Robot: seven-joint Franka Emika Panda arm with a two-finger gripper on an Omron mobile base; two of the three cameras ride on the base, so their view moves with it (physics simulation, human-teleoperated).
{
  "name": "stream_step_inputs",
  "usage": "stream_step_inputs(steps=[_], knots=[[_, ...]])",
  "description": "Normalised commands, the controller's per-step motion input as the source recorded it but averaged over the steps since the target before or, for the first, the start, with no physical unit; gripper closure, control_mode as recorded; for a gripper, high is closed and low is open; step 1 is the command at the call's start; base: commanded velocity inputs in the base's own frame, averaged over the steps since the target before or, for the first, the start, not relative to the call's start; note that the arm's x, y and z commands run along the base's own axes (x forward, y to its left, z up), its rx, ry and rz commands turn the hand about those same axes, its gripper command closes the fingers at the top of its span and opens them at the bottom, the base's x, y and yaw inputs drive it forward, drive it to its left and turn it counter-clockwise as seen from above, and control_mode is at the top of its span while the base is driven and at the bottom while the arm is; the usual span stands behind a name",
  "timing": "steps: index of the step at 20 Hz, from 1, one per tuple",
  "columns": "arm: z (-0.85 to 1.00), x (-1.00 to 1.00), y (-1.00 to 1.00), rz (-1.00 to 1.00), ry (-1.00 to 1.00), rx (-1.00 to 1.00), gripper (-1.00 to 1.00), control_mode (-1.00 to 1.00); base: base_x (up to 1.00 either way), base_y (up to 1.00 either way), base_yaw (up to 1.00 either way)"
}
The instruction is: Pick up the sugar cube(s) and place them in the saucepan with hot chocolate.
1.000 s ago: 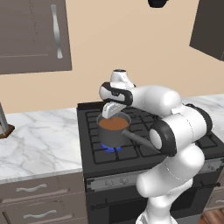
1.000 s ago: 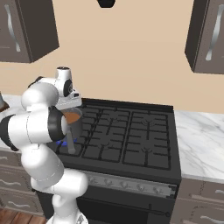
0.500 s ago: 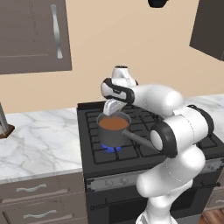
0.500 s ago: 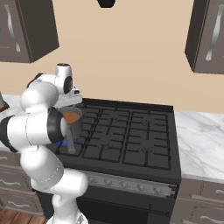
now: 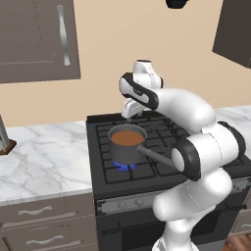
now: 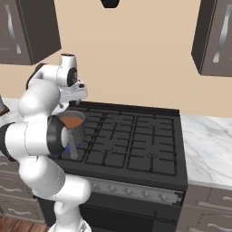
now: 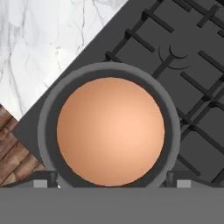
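The dark grey saucepan (image 5: pixel 125 154) stands on the front-left burner of the stove, filled with brown hot chocolate (image 5: pixel 126 138). Its long handle (image 5: pixel 156 156) points toward the arm. My gripper (image 5: pixel 130 111) hangs straight above the pan, apart from it, open with nothing between its fingers. In the right base view the gripper (image 6: pixel 75 97) is over the saucepan (image 6: pixel 77 129). The hand view looks down into the saucepan (image 7: pixel 47 117), with my fingertips (image 7: pixel 44 177) wide apart at either side of its rim. The sugar cube is out of view.
A blue flame (image 5: pixel 123 166) burns under the pan. The black stove grates (image 6: pixel 131 140) spread to the right. White marble counter (image 5: pixel 44 157) lies to the left, with a wooden block (image 5: pixel 5 145) at its edge. Dark cabinets (image 5: pixel 34 39) hang above.
My hand has risen a little above the saucepan and its jaws have spread wider. The saucepan has not moved.
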Motion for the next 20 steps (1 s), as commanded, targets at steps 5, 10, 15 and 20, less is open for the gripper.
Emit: stream_step_inputs(steps=[5, 10, 15, 20], knots=[[0.32, -0.05, -0.31, 0.0, -0.07, 0.13, -1.0, -1.0, 0.0, 0.0, 0.0], [0.28, 0.0, -0.28, 0.0, -0.06, 0.12, -1.0, -1.0, 0.0, 0.0, 0.0], [0.27, -0.1, -0.24, 0.0, -0.11, 0.12, -1.0, -1.0, 0.0, 0.0, 0.0], [0.26, -0.2, -0.24, 0.0, -0.12, 0.13, -1.0, -1.0, 0.0, 0.0, 0.0]])
